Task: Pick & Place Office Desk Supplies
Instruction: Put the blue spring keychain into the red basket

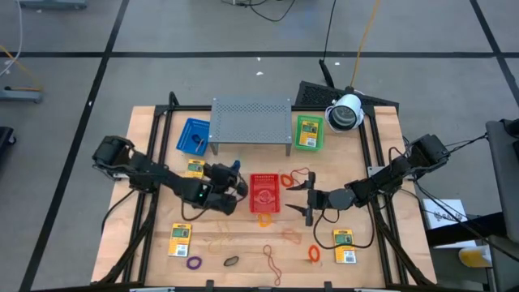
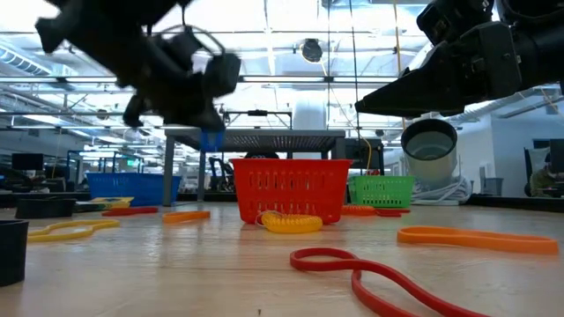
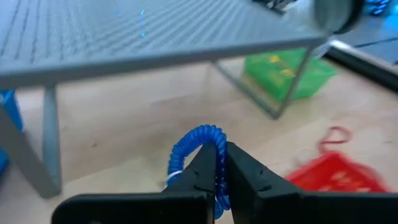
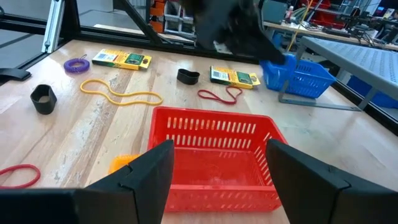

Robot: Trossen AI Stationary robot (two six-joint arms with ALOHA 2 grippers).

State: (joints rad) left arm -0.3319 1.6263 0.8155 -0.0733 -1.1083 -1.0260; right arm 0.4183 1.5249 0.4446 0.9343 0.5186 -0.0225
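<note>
My left gripper (image 1: 236, 175) hangs above the table just left of the red basket (image 1: 264, 193), shut on a blue coiled band (image 3: 198, 140). From table height the band (image 2: 211, 139) shows below that gripper (image 2: 204, 119), clear of the wood. My right gripper (image 1: 302, 200) stands open on the red basket's right side, its fingers (image 4: 152, 171) framing the basket (image 4: 214, 155) without touching it. Yellow-and-green packets (image 1: 195, 168) (image 1: 180, 240) (image 1: 345, 245) lie flat on the table. Loose bands, among them an orange one (image 2: 476, 238) and a red one (image 2: 370, 275), lie on the near part of the table. My left gripper pinches the blue coiled band between its two fingers at one side of the loop (image 3: 218, 177). The rest of the loop arches out past the fingertips. The fingers reach out nearly level, tipped a little down. The band is lifted clear of the table.
A grey perforated rack (image 1: 251, 120) stands at the far middle, with a blue basket (image 1: 193, 135) on its left and a green basket (image 1: 307, 132) on its right. A white round device (image 1: 345, 112) sits at the far right. Small black pieces (image 4: 43, 98) (image 4: 188, 76) lie near the front.
</note>
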